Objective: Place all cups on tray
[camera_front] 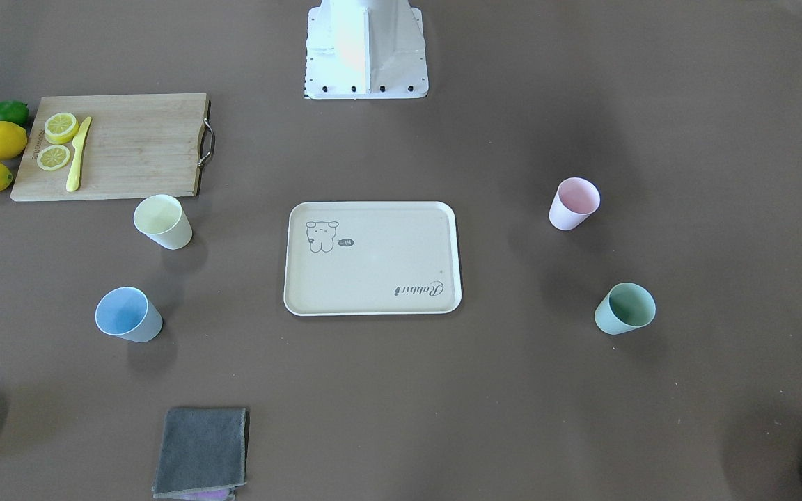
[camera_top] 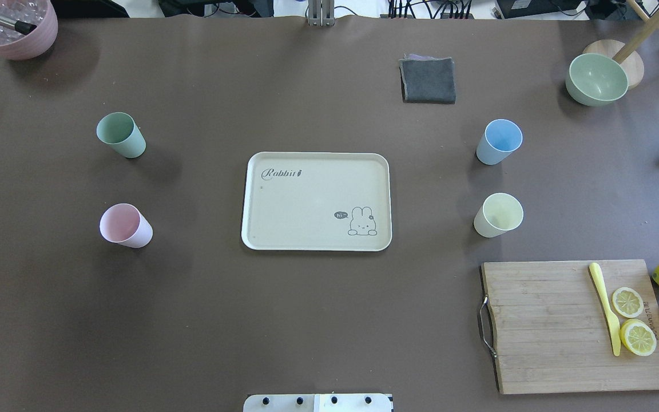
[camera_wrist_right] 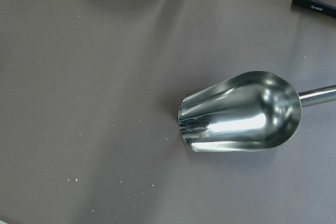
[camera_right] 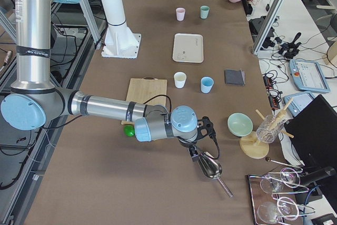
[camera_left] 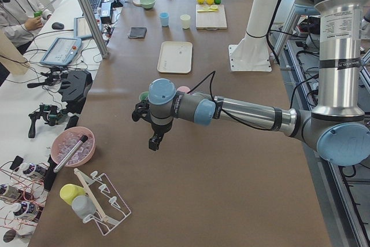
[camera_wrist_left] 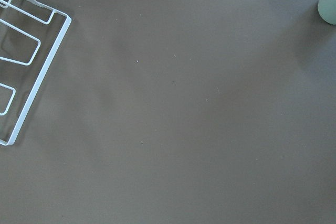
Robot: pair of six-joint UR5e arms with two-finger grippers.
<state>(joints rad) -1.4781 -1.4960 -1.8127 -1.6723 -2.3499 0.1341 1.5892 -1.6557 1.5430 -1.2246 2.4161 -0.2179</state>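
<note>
The cream tray [camera_top: 284,194] lies at the table's middle with nothing on it. The mint green cup [camera_top: 120,134] and the pink cup [camera_top: 125,225] stand upright to its left in the overhead view. The blue cup [camera_top: 499,141] and the yellow cup [camera_top: 498,214] stand upright to its right. My left gripper [camera_left: 155,142] hangs over the table's left end, beyond the green and pink cups. My right gripper [camera_right: 194,155] hangs over the right end above a metal scoop [camera_wrist_right: 241,111]. Both show only in the side views, and both are open.
A wooden cutting board [camera_top: 547,326] with a yellow knife and lemon slices lies near right, lemons beside it. A grey cloth [camera_top: 428,80], a pale green bowl [camera_top: 596,79] and a mauve pot [camera_top: 12,26] sit along the far edge. A wire rack [camera_wrist_left: 21,51] is at the left end.
</note>
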